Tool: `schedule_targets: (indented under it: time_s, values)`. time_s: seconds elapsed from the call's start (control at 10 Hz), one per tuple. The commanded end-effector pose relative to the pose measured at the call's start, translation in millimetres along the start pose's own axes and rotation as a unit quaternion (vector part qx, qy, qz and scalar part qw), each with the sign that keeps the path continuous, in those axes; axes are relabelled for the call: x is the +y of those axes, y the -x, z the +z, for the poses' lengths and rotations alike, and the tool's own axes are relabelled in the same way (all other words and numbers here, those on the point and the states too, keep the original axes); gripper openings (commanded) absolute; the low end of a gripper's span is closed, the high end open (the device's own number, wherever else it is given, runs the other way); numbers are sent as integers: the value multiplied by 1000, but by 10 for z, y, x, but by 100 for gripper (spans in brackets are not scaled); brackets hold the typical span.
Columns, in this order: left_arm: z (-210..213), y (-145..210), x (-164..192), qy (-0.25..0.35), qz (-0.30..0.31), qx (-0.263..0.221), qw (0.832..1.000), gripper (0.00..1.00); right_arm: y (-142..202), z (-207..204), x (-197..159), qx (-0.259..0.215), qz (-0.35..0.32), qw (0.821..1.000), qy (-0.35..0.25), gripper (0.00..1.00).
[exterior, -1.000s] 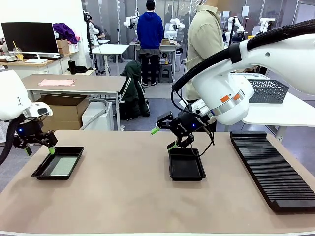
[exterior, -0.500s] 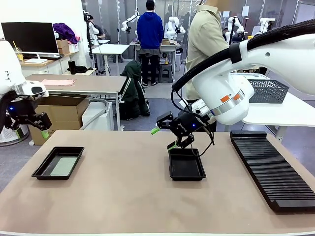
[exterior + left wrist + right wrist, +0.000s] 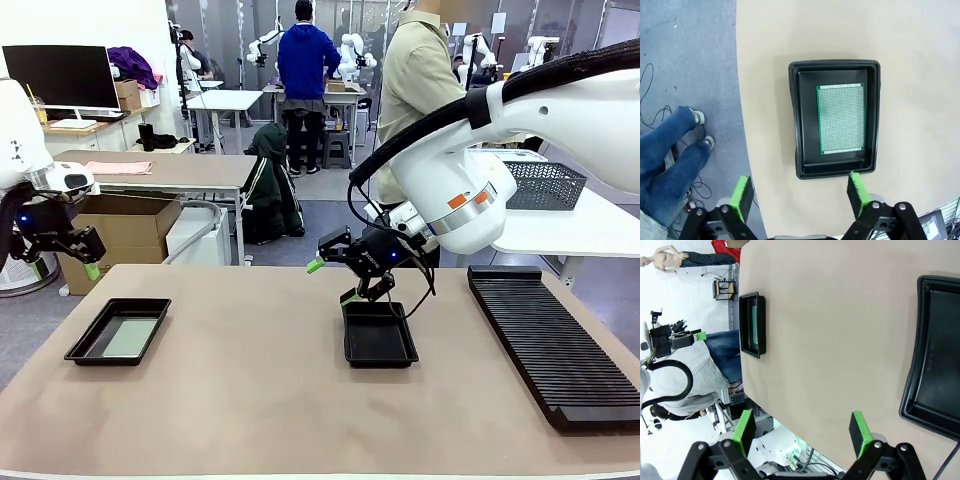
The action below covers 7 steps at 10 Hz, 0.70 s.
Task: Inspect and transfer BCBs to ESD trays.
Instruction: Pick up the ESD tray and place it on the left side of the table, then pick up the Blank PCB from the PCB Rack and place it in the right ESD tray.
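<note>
The left arm stood at the left side, its wrist turned downward. The left gripper hung raised and pointing down, its jaws spread wide with nothing between the green pads. The right arm reached in from the right side toward the middle, its bulky white joint high and its wrist angled down and leftward. The right gripper hung raised and tilted, jaws wide apart and empty, its green fingertips well separated.

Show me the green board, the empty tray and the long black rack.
Board (image 3: 841,119), left wrist view, middle of its face.
Empty tray (image 3: 378,338), front view, bare floor.
Rack (image 3: 555,340), front view, middle of its ribs.
</note>
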<state>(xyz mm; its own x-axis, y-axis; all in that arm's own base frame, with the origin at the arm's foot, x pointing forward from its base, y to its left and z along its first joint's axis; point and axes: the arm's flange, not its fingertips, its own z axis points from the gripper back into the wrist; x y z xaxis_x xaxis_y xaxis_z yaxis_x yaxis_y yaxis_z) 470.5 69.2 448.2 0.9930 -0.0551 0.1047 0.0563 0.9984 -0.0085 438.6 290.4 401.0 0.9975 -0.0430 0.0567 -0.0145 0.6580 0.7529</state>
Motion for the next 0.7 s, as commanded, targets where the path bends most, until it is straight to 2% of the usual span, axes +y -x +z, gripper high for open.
schedule_targets:
  time_s: [0.0, 0.6]
  values:
    - [-20, 11, 12, -1, 2, -1, 1000, 100, 4, -5, 10, -5, -6, 1000, 2, 100]
    - [-20, 11, 12, -1, 2, -1, 1000, 100, 4, -5, 10, -5, -6, 1000, 2, 100]
